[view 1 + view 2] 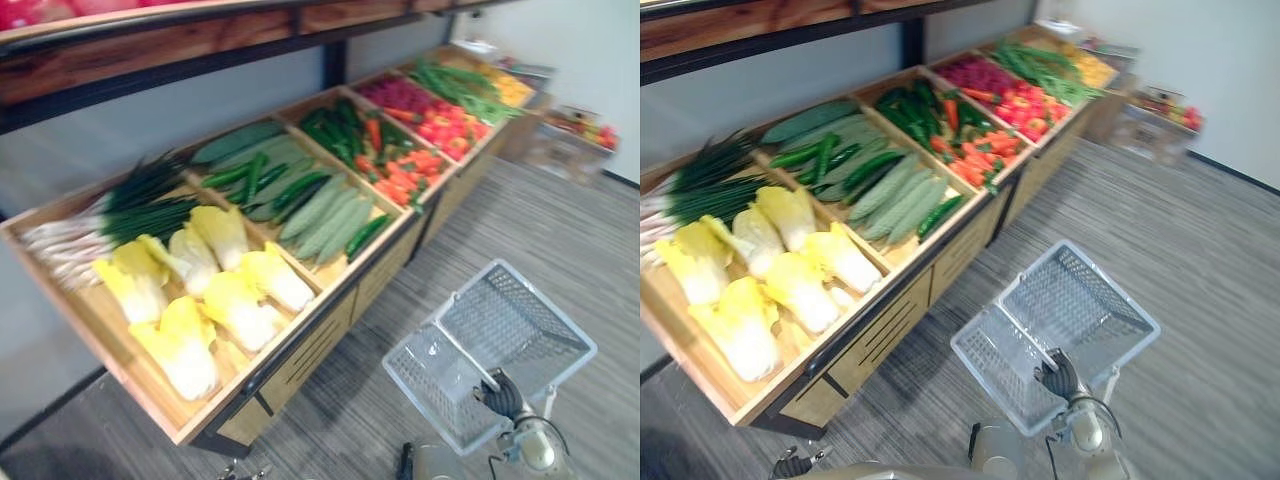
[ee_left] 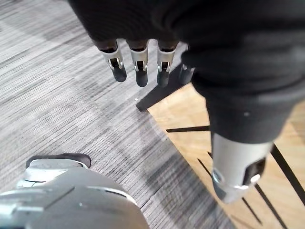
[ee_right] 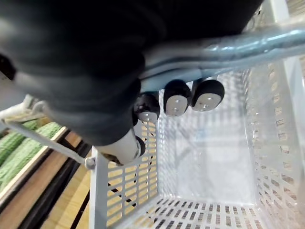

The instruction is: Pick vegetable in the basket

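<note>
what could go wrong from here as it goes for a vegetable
1. The basket hangs from the right hand, which is curled round its handle; it could swing against the wooden stand on approach.
2. The left hand, fingers relaxed, is low beside the stand's front; lifting it might clip the front edge.
3. The cabbages lie packed together; pulling one may dislodge a neighbour.

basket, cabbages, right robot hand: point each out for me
basket (image 1: 545,303), left eye view, on its rim.
cabbages (image 1: 243,310), left eye view, on the middle of one head.
right robot hand (image 1: 1060,376), right eye view, on its dark cover at the basket handle.
</note>
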`<state>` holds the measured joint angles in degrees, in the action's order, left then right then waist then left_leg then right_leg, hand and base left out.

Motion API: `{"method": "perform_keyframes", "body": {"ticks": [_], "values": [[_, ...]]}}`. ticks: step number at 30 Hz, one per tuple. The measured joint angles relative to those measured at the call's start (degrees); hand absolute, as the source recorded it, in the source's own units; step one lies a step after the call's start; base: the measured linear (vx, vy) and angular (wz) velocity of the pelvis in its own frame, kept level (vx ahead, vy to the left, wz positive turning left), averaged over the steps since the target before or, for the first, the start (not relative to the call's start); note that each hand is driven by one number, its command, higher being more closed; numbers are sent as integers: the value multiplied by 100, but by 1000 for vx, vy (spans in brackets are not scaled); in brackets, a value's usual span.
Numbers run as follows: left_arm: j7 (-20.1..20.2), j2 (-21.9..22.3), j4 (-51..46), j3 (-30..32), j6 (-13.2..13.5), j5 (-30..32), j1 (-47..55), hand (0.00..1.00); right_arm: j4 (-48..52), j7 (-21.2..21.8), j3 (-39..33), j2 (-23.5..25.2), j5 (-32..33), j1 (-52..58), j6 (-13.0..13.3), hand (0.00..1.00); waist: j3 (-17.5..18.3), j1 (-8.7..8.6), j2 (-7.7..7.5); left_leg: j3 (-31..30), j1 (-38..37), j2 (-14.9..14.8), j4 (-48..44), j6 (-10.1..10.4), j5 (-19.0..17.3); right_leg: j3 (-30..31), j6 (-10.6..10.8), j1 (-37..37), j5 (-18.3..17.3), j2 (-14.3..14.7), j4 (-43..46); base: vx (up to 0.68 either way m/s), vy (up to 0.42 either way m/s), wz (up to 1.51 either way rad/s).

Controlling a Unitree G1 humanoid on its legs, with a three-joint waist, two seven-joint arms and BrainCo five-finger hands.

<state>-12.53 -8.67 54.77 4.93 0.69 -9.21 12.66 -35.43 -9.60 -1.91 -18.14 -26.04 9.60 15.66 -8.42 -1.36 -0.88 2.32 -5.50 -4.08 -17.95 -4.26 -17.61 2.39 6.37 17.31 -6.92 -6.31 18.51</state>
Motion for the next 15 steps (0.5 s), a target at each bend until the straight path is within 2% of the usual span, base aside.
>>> {"method": "perform_keyframes", "body": {"ticks": [1, 2, 3, 4, 5, 6, 8, 11, 12, 15], "values": [[-48, -26, -1, 97, -6, -153, 5, 0, -144, -74, -181, 72, 7, 61, -113, 100, 6, 1, -40, -316, -69, -74, -97, 322, -189, 444, 50, -80, 298, 122, -456, 492, -456, 174], [-73, -73, -13, 251, -7, -186, 54, 0, -206, -166, -318, 207, 39, 217, -262, 100, 38, -2, -189, -564, -179, -90, -155, 587, -397, 641, 10, -225, 611, 145, -500, 423, -437, 184], [-80, -115, -37, 309, -8, -187, 71, 0, -205, -188, -395, 296, 129, 333, -331, 100, 80, -27, -324, -676, -232, -50, -185, 711, -520, 685, -65, -311, 872, 117, -453, 392, -456, 162], [-96, 1, 6, 455, -60, -210, 69, 0, -382, -289, -689, 313, 276, 359, -520, 100, 132, 70, -118, -854, -279, -316, -322, 901, -769, 462, 195, -278, 634, 305, 13, 272, -353, 103], [-81, 133, -33, 473, -60, -237, 91, 0, -422, -313, -889, 312, 421, 291, -619, 100, 142, 130, -44, -884, -240, -515, -413, 921, -770, 305, 159, -258, 438, 403, 155, 321, -458, 81], [-97, 348, -27, 601, -76, -408, 96, 0, -424, -359, -1071, 287, 619, 234, -694, 100, 144, 163, 155, -869, -260, -740, -439, 1065, -687, 82, 18, -224, 222, 469, 443, 209, -359, 53], [-106, 528, -32, 716, -89, -650, 87, 0, -524, -412, -1408, 370, 852, 232, -752, 100, 137, 164, 123, -543, -243, -871, -337, 1246, -384, -192, -129, -186, -86, 370, 850, 171, -402, 83], [-95, 596, 13, 918, -85, -750, 40, 0, -1121, -590, -2042, 496, 1117, 188, -755, 100, 167, -1, 121, 224, -73, -1142, -54, 1205, 316, -1027, -252, -602, -199, 63, 573, 78, -304, 141], [-102, 586, 32, 910, -86, -740, 22, 0, -1405, -653, -2274, 519, 1165, 218, -759, 100, 170, -24, 123, 694, -61, -1224, 119, 1131, 525, -1361, -266, -825, -191, -7, 336, 22, -261, 166], [-158, 541, 256, 870, -128, -663, -44, 0, -1951, -675, -2542, 539, 1477, 247, -788, 100, 172, -13, 127, 1493, -70, -1351, 600, 1123, 906, -1983, -257, -1124, -141, -102, -61, -80, -163, 129]]}}
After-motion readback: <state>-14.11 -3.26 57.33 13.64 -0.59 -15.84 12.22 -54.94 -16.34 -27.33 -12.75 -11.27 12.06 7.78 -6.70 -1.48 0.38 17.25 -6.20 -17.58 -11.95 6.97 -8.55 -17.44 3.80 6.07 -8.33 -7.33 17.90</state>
